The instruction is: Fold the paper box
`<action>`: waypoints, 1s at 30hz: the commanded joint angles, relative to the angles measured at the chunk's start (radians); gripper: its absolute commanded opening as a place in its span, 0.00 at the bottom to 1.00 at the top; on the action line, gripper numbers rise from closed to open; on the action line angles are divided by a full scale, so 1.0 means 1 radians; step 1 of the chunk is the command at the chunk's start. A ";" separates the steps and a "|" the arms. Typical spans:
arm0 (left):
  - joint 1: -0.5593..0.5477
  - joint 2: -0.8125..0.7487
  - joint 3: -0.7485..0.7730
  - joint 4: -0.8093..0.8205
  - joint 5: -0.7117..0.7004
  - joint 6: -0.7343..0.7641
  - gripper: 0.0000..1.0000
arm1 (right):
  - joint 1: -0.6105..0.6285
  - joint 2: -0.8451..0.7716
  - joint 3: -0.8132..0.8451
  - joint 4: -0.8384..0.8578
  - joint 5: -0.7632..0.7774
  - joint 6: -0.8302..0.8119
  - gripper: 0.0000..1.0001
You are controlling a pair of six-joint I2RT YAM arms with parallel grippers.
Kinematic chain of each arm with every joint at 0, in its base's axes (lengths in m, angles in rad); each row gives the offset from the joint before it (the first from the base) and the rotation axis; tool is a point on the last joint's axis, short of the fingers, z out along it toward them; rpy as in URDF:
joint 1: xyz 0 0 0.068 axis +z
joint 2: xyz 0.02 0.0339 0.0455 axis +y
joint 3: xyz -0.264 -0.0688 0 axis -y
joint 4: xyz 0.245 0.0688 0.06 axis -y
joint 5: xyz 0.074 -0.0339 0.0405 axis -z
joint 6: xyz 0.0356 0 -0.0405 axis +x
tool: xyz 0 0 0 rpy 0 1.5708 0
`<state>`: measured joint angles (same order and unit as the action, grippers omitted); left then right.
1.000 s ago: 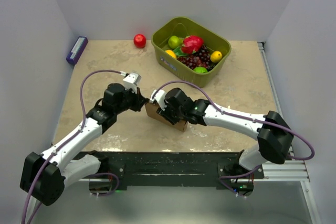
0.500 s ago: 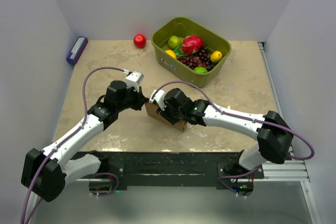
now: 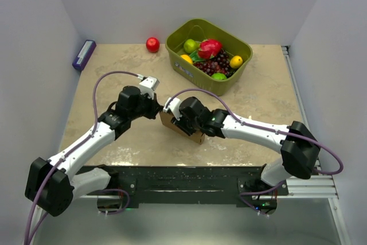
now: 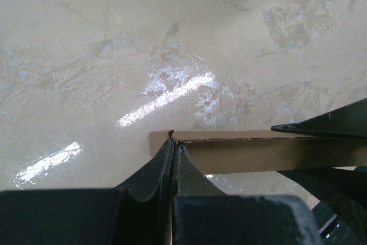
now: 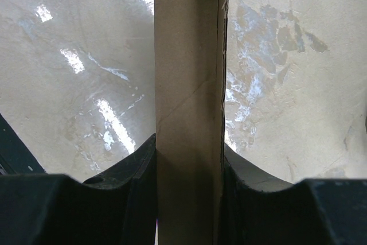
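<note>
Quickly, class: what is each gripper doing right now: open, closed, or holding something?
Left gripper: closed, pinching a thin edge of the paper box at its corner.
Right gripper: closed on a panel of the paper box.

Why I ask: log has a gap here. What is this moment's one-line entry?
left gripper: shut on paper box corner | right gripper: shut on paper box panel | paper box: held between both arms
</note>
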<state>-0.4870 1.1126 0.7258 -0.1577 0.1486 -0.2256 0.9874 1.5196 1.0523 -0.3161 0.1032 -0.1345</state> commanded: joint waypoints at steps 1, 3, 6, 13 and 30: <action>0.010 0.052 -0.037 -0.155 -0.058 0.008 0.00 | -0.003 0.005 -0.048 -0.008 0.050 -0.034 0.00; 0.010 0.070 -0.028 -0.157 -0.060 0.014 0.00 | -0.004 0.005 -0.043 -0.003 0.058 -0.043 0.00; 0.010 0.107 -0.008 -0.169 -0.072 0.025 0.00 | -0.003 0.011 -0.037 0.008 0.067 -0.062 0.00; 0.010 0.147 0.011 -0.166 -0.084 0.034 0.00 | -0.012 0.004 -0.038 0.037 0.132 -0.085 0.04; 0.010 0.200 0.110 -0.180 -0.081 0.052 0.00 | -0.021 -0.099 0.024 -0.032 0.101 0.033 0.66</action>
<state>-0.4873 1.2697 0.8356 -0.1699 0.1593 -0.2150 0.9722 1.4982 1.0348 -0.2920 0.2085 -0.1524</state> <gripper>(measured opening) 0.020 0.617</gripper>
